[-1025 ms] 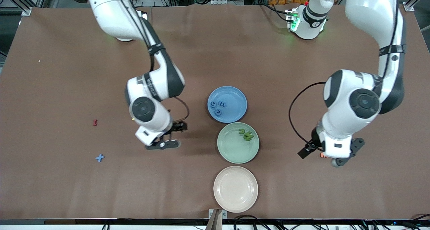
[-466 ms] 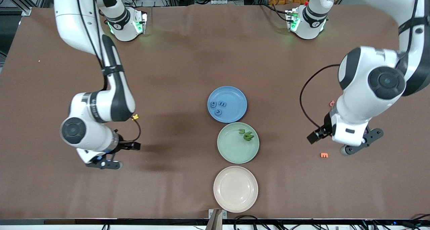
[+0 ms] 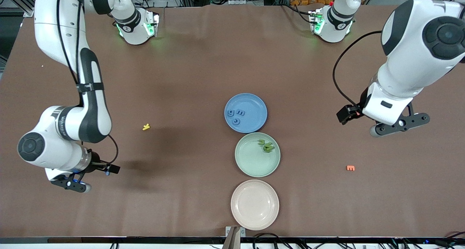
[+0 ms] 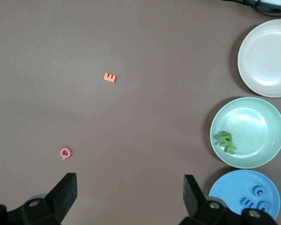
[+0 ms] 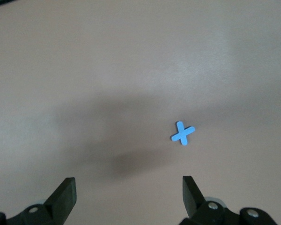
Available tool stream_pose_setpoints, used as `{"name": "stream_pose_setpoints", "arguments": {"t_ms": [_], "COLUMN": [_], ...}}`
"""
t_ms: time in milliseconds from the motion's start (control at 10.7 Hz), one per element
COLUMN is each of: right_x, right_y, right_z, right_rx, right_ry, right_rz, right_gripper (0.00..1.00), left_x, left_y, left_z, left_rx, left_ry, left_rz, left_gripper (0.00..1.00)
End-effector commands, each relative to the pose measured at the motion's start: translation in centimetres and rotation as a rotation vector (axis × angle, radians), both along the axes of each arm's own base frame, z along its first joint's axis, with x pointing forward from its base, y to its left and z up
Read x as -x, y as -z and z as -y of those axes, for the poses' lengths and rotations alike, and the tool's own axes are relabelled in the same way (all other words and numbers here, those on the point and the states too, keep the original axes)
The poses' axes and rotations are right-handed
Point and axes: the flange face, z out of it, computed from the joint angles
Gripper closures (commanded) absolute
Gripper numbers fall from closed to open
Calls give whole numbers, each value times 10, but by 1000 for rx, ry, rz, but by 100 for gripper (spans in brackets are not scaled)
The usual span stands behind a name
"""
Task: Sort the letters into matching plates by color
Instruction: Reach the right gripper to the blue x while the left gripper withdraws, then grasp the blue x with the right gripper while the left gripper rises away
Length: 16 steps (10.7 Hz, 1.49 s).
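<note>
Sorting is being carried on with most of the work already showing in the plates: three blue letters are lying in the blue plate, and a small cluster of green letters is lying in the green plate, just nearer the front camera. The cream plate, nearest that camera, is being left bare. One blue cross-shaped letter is being framed by the right wrist camera, flat on the bare cloth, its arms set diagonally so that no single long axis is offered. The right gripper is being held above the table at the right arm's end, fingers spread wide and pinching nothing, with the cross lying ahead of the fingertips and off to one side of their centre line. The right arm is judged much the nearer, so a short shift and a descent are probably being called for. Open cloth is lying all round the cross, with nothing to crowd a descent. The left gripper is being held over the left arm's end, spread and empty, waiting above a pink letter and an orange letter. A yellow letter is lying between the right arm and the plates.
</note>
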Motion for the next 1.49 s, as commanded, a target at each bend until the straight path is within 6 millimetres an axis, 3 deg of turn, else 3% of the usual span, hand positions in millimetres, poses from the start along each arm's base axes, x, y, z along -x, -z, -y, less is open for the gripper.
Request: {"name": "stream_pose_setpoints", "arguments": {"t_ms": [0,93,280,466,559,745,1118,1211,1398], "right_x": [0,2,8,8,8,10,10,9,9], "right_y": [20,33,59,68,71,82,99,104,117], "right_z": [25,29,40,41,39,45,67,75,78], "right_rx": [-88,-84,-71,-64,-64,-55,-37,-31,-24], "right_ry": [210,269,369,465,470,478,500,503,511], "right_rz": [41,25,-17,2,-3,-16,-1,9,16], "right_gripper": [0,0,0,0,0,0,0,0,0], "left_x": [13,13,26,32,29,27,41,48,68], "left_y": [-9,-10,-22,-16,-19,-25,-84,-92,-101], "left_z": [6,4,19,12,0,-13,-53,-66,-65], "left_rx": [12,14,0,-5,-1,33,132,156,143], "left_ry": [33,39,125,315,368,355,288,262,261], "left_rz": [-9,-9,-5,-91,-93,-87,43,51,57], "left_gripper": [0,0,0,0,0,0,0,0,0]}}
